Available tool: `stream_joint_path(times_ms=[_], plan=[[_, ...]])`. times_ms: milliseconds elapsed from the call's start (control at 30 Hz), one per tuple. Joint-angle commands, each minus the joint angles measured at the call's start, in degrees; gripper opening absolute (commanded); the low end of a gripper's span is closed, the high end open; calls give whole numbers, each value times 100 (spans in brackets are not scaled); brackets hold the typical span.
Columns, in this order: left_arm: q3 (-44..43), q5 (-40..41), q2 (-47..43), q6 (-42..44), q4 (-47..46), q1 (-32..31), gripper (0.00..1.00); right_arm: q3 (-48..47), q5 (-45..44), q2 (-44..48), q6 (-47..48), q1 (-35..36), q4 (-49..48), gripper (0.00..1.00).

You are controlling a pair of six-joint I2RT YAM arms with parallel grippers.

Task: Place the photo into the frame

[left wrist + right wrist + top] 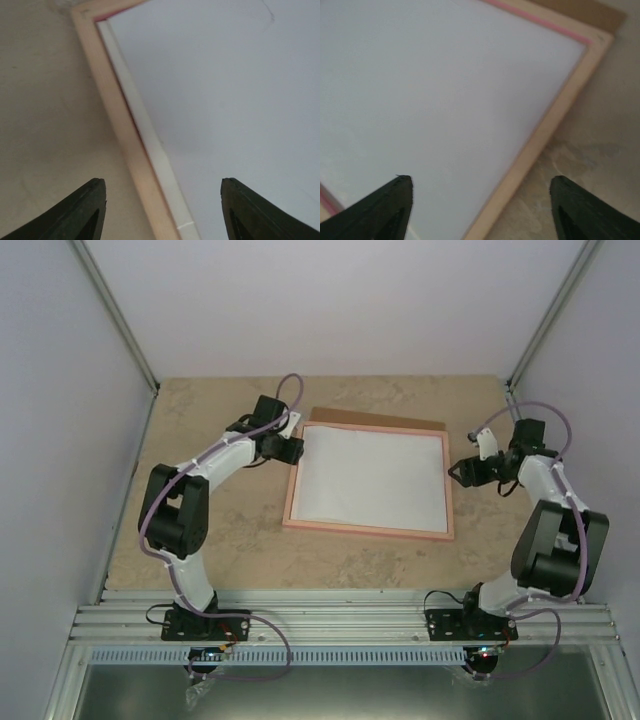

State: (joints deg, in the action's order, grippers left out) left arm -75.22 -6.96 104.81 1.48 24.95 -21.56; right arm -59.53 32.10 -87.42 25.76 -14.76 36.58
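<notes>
The pink frame (367, 532) lies flat mid-table, back side up. The photo (370, 478) rests inside it with its plain white back showing. My left gripper (292, 451) hovers at the frame's left edge, open, its jaws straddling the frame's rail (122, 130) and the photo's edge (225, 100) with nothing gripped. My right gripper (458, 474) stands open at the frame's right edge, one finger over the photo (445, 85), the other over the table beyond the frame's rail (545, 130).
A brown board (375, 419) pokes out from under the frame's far edge, also seen as a brown board (590, 12) in the right wrist view. White walls enclose the tan table (200, 400) on three sides. The arm bases sit on a metal rail (340, 625) at the near edge.
</notes>
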Motion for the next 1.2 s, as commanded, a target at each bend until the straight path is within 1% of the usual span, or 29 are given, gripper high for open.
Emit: stream_joint_path(times_ms=[0,167,233,433,500,600,667,733,1000,1067,1167], plan=[[-210,38,285,4,-186,179,61,-109,-144,-631,-440,-333,-287,66],[-398,8,608,-82,-145,193,49,-266,238,-1346,-801,-343,-467,62],[-452,12,712,-69,-131,188,47,-341,345,-1544,-862,-345,-482,62],[-586,-58,1038,-36,-76,185,45,-507,322,-1697,-1012,-351,-660,62],[-582,-83,1090,-21,-66,179,47,-629,278,-1716,-1052,-358,-674,62],[-557,-56,1135,-1,-42,184,51,-776,194,-1741,-1073,-360,-691,62],[-499,65,1146,42,-64,183,50,-836,147,-1754,-1081,-360,-714,62],[-414,235,1131,82,-82,187,46,-886,111,-1772,-1089,-360,-742,62],[-5,579,827,177,-95,350,18,-955,70,-1836,-1099,-366,-780,62],[49,599,764,220,-41,443,14,-953,65,-1859,-1099,-363,-797,62],[142,626,668,320,28,602,12,-976,44,-1913,-1114,-360,-849,61]])
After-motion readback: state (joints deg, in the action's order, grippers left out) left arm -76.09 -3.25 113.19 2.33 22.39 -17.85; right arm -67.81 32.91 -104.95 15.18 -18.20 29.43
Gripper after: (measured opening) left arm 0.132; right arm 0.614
